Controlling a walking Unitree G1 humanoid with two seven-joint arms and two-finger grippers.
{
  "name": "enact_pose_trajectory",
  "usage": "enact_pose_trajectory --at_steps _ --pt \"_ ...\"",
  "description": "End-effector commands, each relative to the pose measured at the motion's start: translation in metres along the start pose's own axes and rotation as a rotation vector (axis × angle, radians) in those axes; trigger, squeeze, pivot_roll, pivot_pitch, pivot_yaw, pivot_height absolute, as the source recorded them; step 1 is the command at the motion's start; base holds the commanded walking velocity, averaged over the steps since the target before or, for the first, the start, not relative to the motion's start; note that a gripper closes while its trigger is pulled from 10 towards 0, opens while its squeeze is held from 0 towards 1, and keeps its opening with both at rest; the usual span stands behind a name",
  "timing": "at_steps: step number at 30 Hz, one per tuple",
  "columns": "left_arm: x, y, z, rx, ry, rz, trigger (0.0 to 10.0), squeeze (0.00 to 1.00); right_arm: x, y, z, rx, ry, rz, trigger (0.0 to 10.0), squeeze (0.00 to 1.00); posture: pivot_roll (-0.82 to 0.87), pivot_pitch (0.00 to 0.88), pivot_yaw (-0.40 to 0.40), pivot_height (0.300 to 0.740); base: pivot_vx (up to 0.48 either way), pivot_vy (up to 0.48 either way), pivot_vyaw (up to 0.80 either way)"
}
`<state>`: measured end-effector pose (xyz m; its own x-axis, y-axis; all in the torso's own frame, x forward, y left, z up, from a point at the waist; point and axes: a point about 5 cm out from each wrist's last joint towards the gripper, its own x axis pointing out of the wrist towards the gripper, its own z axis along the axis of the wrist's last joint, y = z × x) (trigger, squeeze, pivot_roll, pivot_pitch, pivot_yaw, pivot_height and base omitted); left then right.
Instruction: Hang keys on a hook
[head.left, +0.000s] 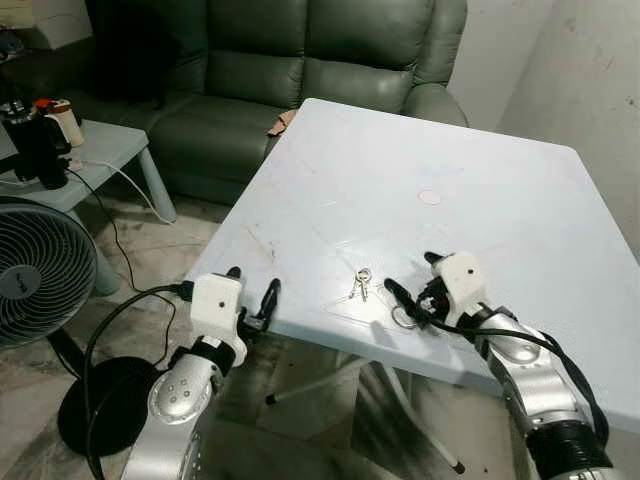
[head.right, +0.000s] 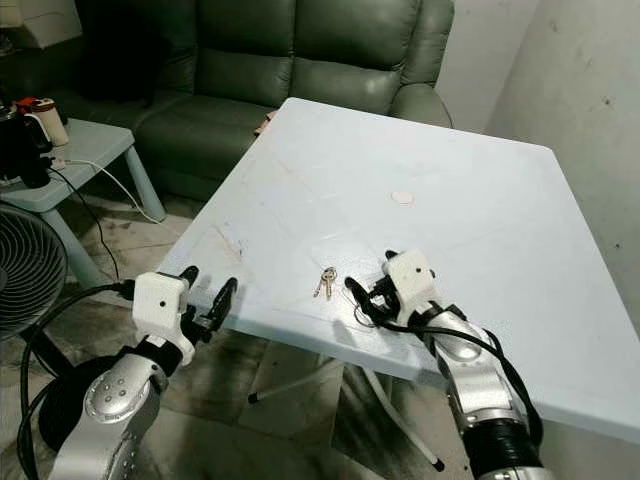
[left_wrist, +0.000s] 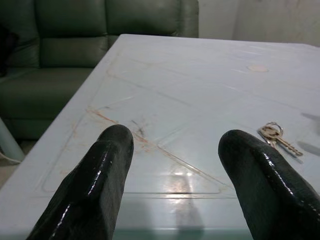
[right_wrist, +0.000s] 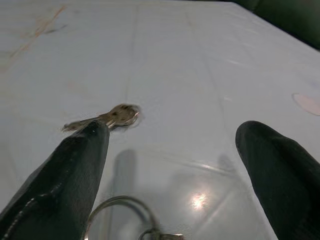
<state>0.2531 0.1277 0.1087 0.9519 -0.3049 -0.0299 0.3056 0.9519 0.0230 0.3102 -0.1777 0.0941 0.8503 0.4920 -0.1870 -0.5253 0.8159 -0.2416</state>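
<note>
Left tool (head.left: 255, 300) sits at the near-left edge of the counter (head.left: 480, 200), fingers spread wide, nothing between them; its wrist view looks along the counter top past both black fingers (left_wrist: 100, 185). Right tool (head.left: 412, 288) is over the near edge of the counter, fingers also wide apart and holding nothing, pointed toward the left across the surface. A bare metal ring (right_wrist: 122, 212) with a small clasp lies just under the right tool, on the counter by the lower finger.

keys (head.left: 361, 283) lie flat on the counter near the front edge, between the two tools, closer to the right one, just beyond its fingertips and not touched by either. Small bunch on a ring, two blades pointing toward the near edge. In the right wrist view the keys (right_wrist: 107, 118) sit right beside the tip of one finger; can't tell contact from that view, head views show a gap.

Counter is pale blue plastic, scuffed, with brown streaks on the left half and a round mark (head.left: 429, 197) near centre.

Further out, left: a black fan (head.left: 35, 270) on a round base, cable on the floor, a small light-blue side table (head.left: 100, 150) carrying a dark kettle-like item (head.left: 35, 145). Behind the counter, a dark green leather sofa (head.left: 300, 60) against the wall
</note>
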Motion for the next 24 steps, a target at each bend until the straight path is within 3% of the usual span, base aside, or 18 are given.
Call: enact_pose_trajectory --at_steps 1,13,24 --pt "-0.001 -0.006 0.0 -0.003 0.01 -0.041 10.0 0.0 -0.001 0.003 -0.004 -0.013 0.018 0.037 10.0 0.0 -0.1 0.0 -0.059 0.74 0.0 0.0 0.0" --pt "-0.006 -0.04 -0.009 0.016 0.049 -0.185 10.0 0.0 0.001 0.005 -0.006 -0.02 0.024 0.062 10.0 0.0 -0.1 0.0 -0.053 0.74 0.0 0.0 0.0" --pt "-0.005 -0.036 -0.008 0.032 0.05 -0.181 10.0 0.0 -0.001 -0.004 -0.019 0.011 0.086 0.017 10.0 0.0 -0.1 0.0 -0.052 0.74 0.0 0.0 0.0"
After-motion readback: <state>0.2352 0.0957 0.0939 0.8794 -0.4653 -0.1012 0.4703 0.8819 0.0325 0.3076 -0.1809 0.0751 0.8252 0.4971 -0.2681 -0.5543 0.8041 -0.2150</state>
